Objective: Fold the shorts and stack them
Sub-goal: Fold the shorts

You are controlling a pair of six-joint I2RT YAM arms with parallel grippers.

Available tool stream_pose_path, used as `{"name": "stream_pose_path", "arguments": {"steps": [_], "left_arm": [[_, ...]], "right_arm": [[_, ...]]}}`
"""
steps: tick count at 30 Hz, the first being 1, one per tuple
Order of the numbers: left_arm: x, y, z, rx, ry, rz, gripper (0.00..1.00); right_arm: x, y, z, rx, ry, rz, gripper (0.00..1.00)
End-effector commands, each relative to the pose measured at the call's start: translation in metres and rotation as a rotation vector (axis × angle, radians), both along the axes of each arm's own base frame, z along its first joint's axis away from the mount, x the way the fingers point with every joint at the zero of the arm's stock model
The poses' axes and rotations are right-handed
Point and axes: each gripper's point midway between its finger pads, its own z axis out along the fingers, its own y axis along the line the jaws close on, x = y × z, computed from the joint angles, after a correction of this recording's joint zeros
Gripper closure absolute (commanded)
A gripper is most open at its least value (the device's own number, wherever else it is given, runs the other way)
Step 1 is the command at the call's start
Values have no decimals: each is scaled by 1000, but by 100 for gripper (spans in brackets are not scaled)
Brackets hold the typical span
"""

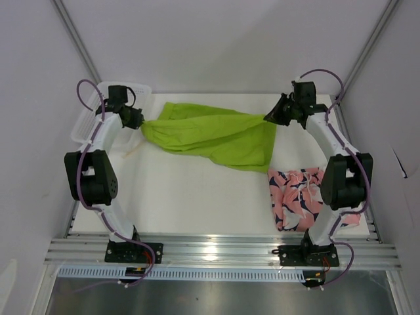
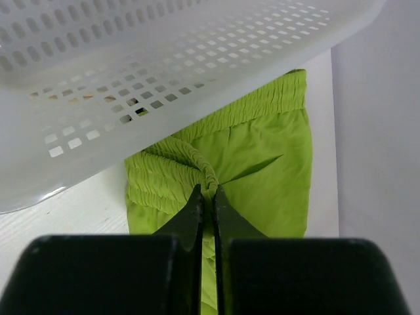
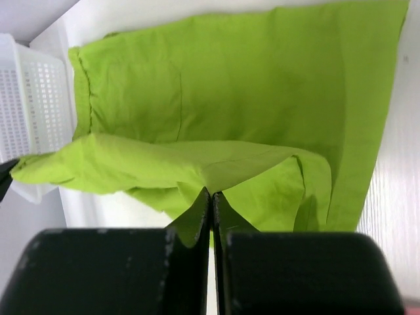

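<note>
The lime green shorts (image 1: pixel 210 134) hang stretched between both grippers above the white table, with the lower part draping onto it. My left gripper (image 1: pixel 139 123) is shut on the elastic waistband (image 2: pixel 209 180) at the shorts' left end. My right gripper (image 1: pixel 269 117) is shut on a fabric edge (image 3: pixel 216 172) at the right end. The green shorts also fill the right wrist view (image 3: pixel 249 85). The pink shorts with navy-and-white print (image 1: pixel 296 197) lie crumpled at the right front, beside the right arm's base, untouched.
A white plastic mesh basket (image 1: pixel 88 121) stands at the table's back left, close behind my left gripper; its wall shows in the left wrist view (image 2: pixel 164 59) and the right wrist view (image 3: pixel 29 98). Enclosure walls flank both sides.
</note>
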Motion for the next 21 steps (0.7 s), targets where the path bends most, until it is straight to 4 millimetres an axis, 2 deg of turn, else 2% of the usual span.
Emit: {"name": "stream_pose_path", "arguments": {"steps": [1,7,8,9,11,12,13,14,15,16,18,19,20,21], "left_arm": [[7,1,50,38,-130,-16,100],[-10,1,57,56,-170,-20,100],[-13,1,57,59,-167,-21,100],[-16,2,58,65,-164,-25,100],[-26,2,60,72,-147,-30,100],[-30,2,62,80,-144,-30,100],[-36,3,72,87,-160,-29,100],[-44,6,70,102,-144,-29,100],[-49,7,73,110,-142,-27,100],[-58,12,82,118,-158,-20,100],[-76,14,75,109,-130,-36,100],[-87,22,88,110,-159,-20,100],[-95,24,92,114,-167,-21,100],[-108,27,78,113,-139,-16,100]], "right_arm": [[-16,13,58,27,-172,12,100],[-75,32,92,16,-232,57,100],[-87,33,90,9,-227,62,100],[-104,32,107,11,-266,66,100],[-127,38,105,4,-260,85,100],[-144,40,117,12,-289,103,100],[-156,45,117,3,-285,117,100],[-166,45,117,-5,-282,127,100],[-179,44,107,-18,-250,137,100],[-193,43,116,-10,-277,143,100],[-215,40,106,-27,-251,149,100],[-228,36,117,-12,-284,148,100],[-237,36,117,-11,-289,155,100],[-247,34,113,-11,-270,152,100]]}}
